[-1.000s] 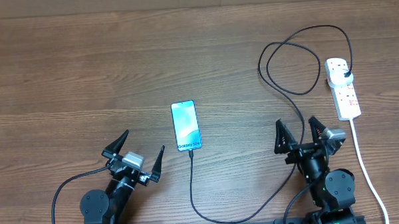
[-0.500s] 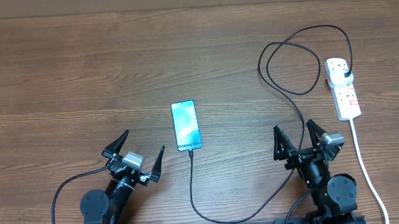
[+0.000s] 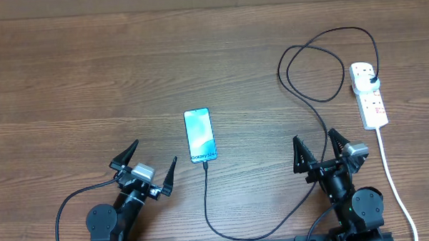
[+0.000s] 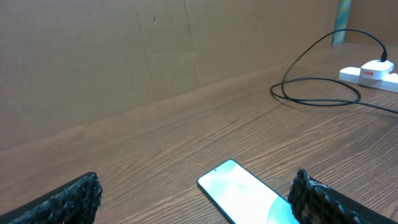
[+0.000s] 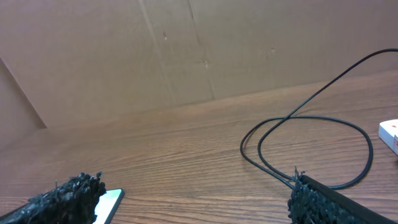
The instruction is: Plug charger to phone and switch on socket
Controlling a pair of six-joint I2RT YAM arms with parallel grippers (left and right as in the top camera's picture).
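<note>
The phone point(image 3: 200, 135) lies flat mid-table with a light blue screen; it also shows in the left wrist view point(image 4: 239, 190) and at the edge of the right wrist view point(image 5: 109, 201). The black charger cable point(image 3: 206, 199) meets the phone's near end, runs along the front edge, loops at the back right point(image 3: 314, 67), and its plug point(image 3: 371, 79) sits in the white socket strip point(image 3: 369, 95). The cable loop shows in the right wrist view point(image 5: 311, 146). My left gripper point(image 3: 146, 162) is open and empty, left of the phone. My right gripper point(image 3: 316, 149) is open and empty, near the cable.
The socket's thick white cord point(image 3: 392, 179) runs down the right side past my right arm. A brown cardboard wall point(image 5: 186, 50) stands behind the table. The socket strip appears far right in the left wrist view point(image 4: 373, 71).
My right gripper has shifted slightly left and toward the front edge. The left arm, phone and cable have not moved.
</note>
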